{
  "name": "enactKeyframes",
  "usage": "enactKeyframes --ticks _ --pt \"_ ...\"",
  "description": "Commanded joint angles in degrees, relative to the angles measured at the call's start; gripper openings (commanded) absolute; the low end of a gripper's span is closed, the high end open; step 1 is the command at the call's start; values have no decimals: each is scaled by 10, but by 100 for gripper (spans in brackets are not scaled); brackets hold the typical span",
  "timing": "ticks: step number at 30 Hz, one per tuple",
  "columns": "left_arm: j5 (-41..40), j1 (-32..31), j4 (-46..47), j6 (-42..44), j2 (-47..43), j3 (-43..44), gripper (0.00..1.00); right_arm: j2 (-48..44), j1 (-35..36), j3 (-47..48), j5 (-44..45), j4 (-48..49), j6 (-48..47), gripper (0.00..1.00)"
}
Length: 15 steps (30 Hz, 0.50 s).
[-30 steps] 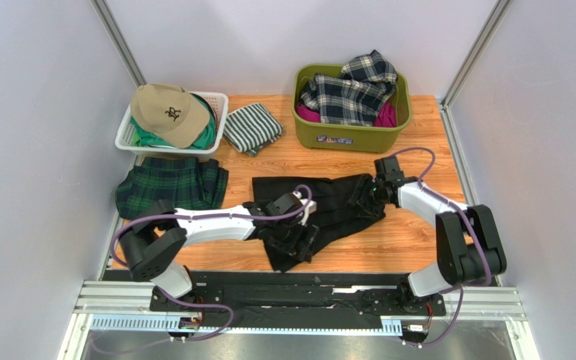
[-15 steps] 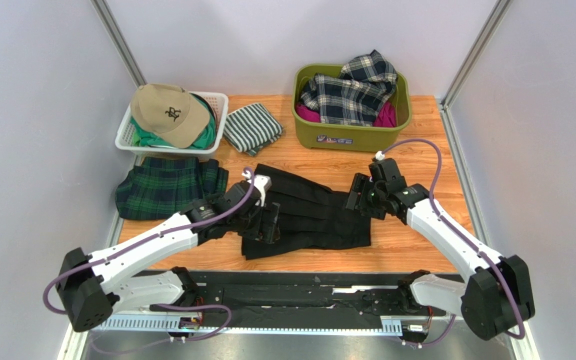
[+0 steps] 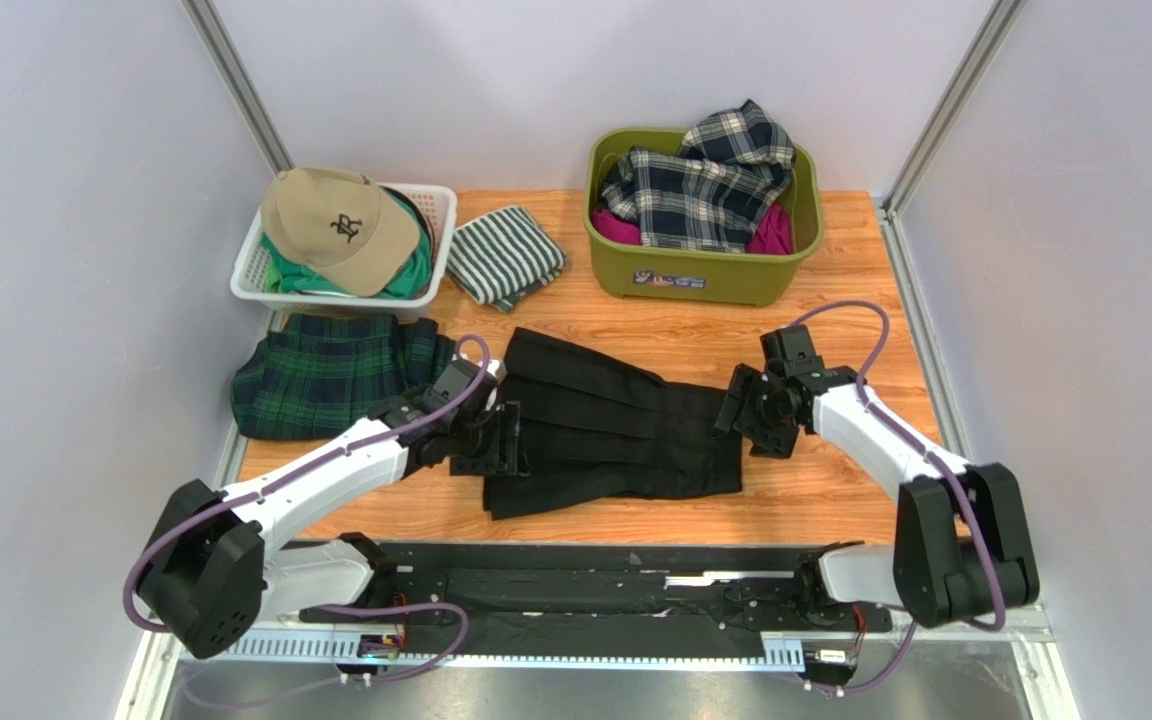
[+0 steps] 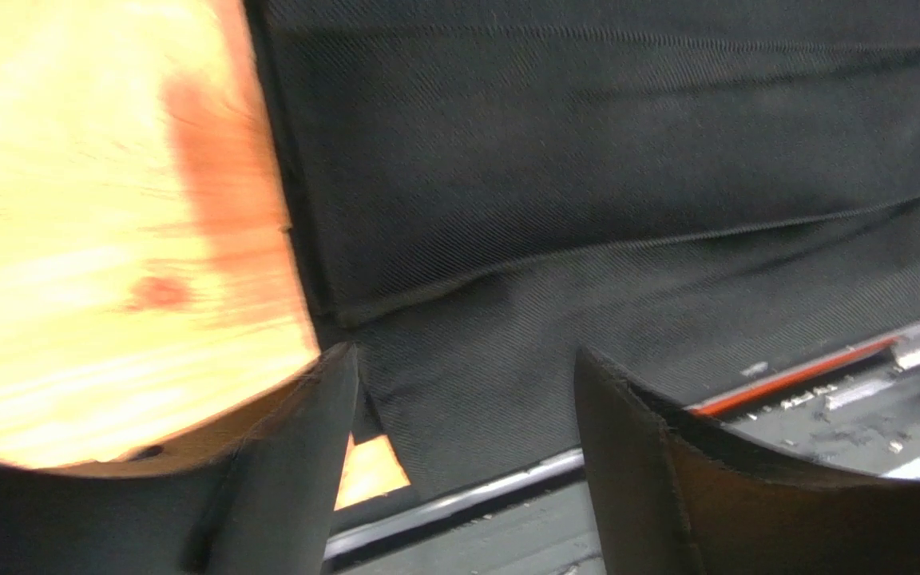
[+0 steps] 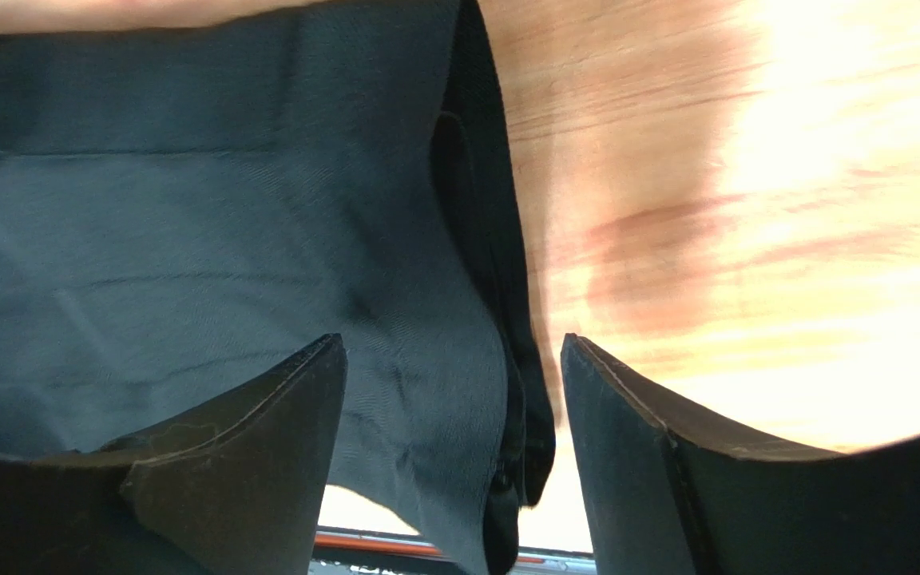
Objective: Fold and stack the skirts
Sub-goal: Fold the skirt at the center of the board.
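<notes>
Skirts, three pieces. Black skirt (image 3: 612, 428): folded flat at the centre of the frame on the wooden table (image 3: 838, 480), several layered edges showing along its top. Tartan skirt (image 3: 330, 375), dark green and navy: flat at centre left, near the black skirt's left end and just below the white basket (image 3: 259, 278). Plaid skirt (image 3: 702, 188), navy, white and grey: heaped in the olive bin (image 3: 695, 270) at upper centre-right. Left gripper (image 3: 485, 435): at the black skirt's left edge, fingers spread wide with nothing clamped; its wrist view shows the cloth border against bare wood. Right gripper (image 3: 740, 413): at the skirt's right edge, fingers likewise apart and empty. Tan cap (image 3: 330, 222): on the basket. Striped cloth (image 3: 504, 255): beside the basket.
</notes>
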Motion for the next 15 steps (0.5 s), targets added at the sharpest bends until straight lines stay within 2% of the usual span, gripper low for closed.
enactKeyframes --ticks 1,3,5,7,10,12,15 --pt "64 4 61 -17 -16 -25 64 45 -4 -4 -34 46 -8 69" --pt "61 4 51 -20 -14 -28 57 62 -5 -5 -44 54 -8 67" --pt "42 4 34 -21 -3 -28 55 67 -5 -7 -50 63 -5 65" --pt "43 4 24 -22 6 -30 43 70 -5 -12 -46 67 -5 63" --pt "27 4 13 -23 17 -26 33 78 -4 -8 -27 59 -8 60" --pt "17 5 5 -21 25 -20 21 82 -6 -7 -25 54 -8 55" --pt "-15 7 -1 -18 35 -1 10 89 -6 -10 -28 54 -11 46"
